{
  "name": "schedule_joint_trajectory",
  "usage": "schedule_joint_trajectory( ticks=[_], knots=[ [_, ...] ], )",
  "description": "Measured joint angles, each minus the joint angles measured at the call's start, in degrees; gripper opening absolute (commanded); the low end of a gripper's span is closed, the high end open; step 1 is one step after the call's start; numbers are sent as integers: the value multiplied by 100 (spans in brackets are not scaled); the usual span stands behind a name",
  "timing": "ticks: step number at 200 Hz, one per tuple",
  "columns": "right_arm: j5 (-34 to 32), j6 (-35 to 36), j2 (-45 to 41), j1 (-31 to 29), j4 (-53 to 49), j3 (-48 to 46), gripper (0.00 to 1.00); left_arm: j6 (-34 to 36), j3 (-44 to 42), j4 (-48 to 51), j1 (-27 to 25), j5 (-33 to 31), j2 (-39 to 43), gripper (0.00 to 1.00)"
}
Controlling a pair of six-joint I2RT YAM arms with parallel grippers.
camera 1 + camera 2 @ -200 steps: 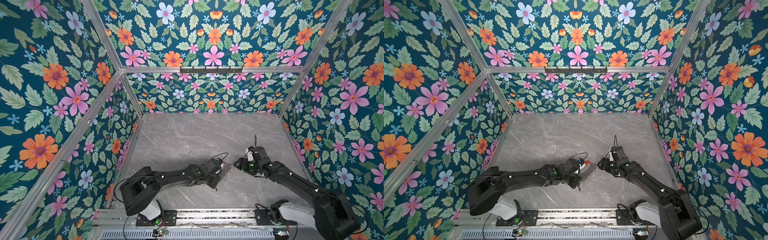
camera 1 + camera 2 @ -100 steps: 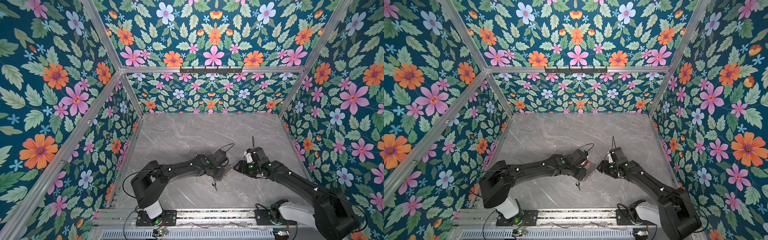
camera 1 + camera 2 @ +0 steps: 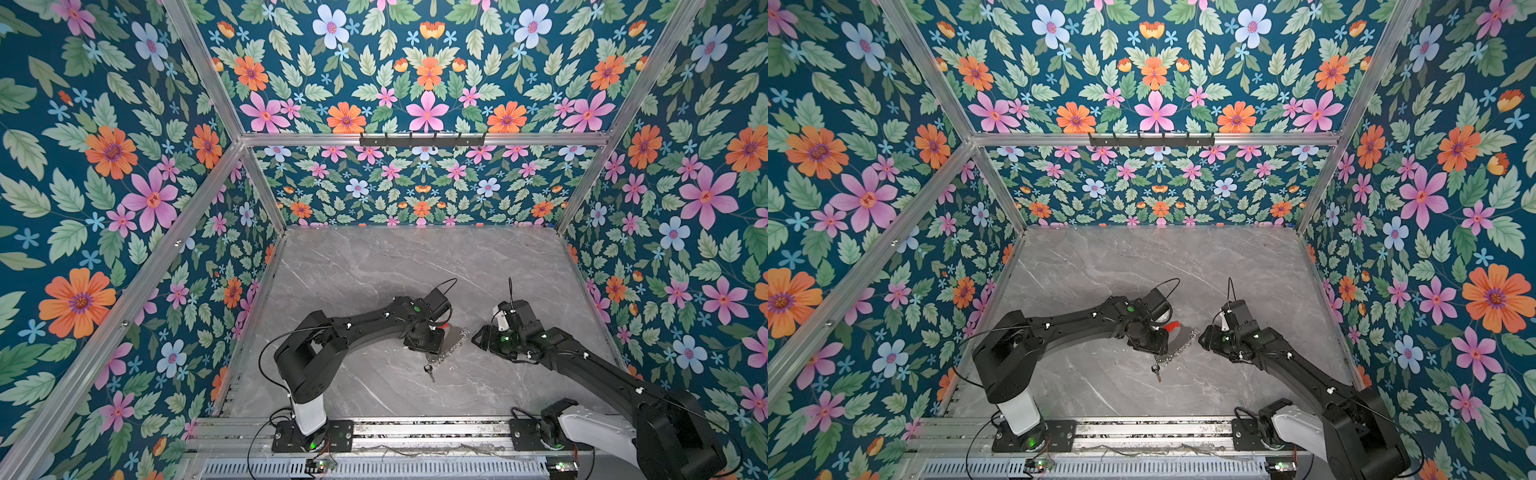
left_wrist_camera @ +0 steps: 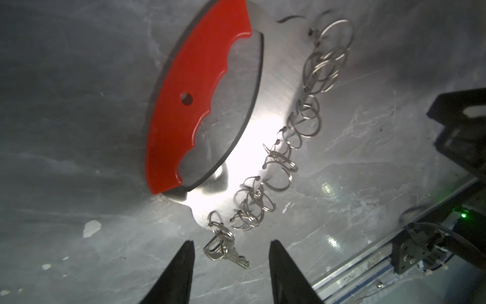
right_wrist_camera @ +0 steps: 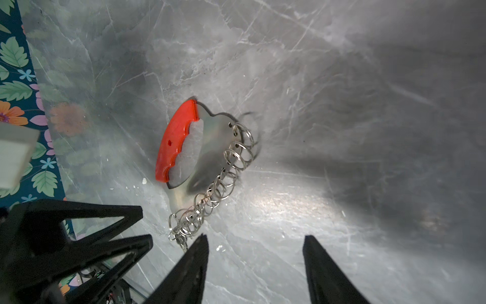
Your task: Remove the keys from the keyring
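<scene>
The keyring [image 4: 265, 110] lies flat on the grey marble table, a metal crescent plate with a red inner strip and a fringe of silver loops; both top views show it [image 3: 454, 337] [image 3: 1180, 338]. A tiny silver key [image 4: 226, 253] rests on the table, hooked on a loop at the plate's end [image 3: 429, 370] [image 3: 1157, 370]. My left gripper [image 4: 231, 244] hangs open just above, a finger on each side of the key, touching nothing [image 3: 428, 347]. My right gripper [image 5: 255, 238] is open and empty beside the loops [image 3: 478, 337]. In the right wrist view the key [image 5: 182, 243] peeks out by one finger.
Floral walls [image 3: 208, 291] enclose the table on three sides. An aluminium rail [image 3: 415, 432] with both arm bases runs along the front edge. A black hook bar [image 3: 422, 139] is mounted on the back frame.
My left gripper has opened and released the key end of the keyring, which has dropped flat onto the table. The left wrist turned a little. The right gripper barely moved.
</scene>
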State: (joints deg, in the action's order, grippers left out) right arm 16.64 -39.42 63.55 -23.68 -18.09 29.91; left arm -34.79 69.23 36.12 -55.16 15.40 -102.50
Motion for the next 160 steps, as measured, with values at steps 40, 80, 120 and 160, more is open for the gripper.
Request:
schedule_joint_trajectory(
  ticks=[40, 80, 120, 160],
  knots=[
    [-48, 20, -330, -4, -2, -181, 59, -173, 262, 339, 20, 271, -369, 46],
    [-170, 44, -590, 0, -2, -284, 59, -234, 487, 588, 50, 260, -601, 43],
    [-184, 46, -739, -2, -7, -310, 59, -256, 494, 726, 72, 192, -748, 39],
    [-188, 66, -870, -2, -35, -356, 59, -254, 494, 734, 114, 101, -785, 31]
  ],
)
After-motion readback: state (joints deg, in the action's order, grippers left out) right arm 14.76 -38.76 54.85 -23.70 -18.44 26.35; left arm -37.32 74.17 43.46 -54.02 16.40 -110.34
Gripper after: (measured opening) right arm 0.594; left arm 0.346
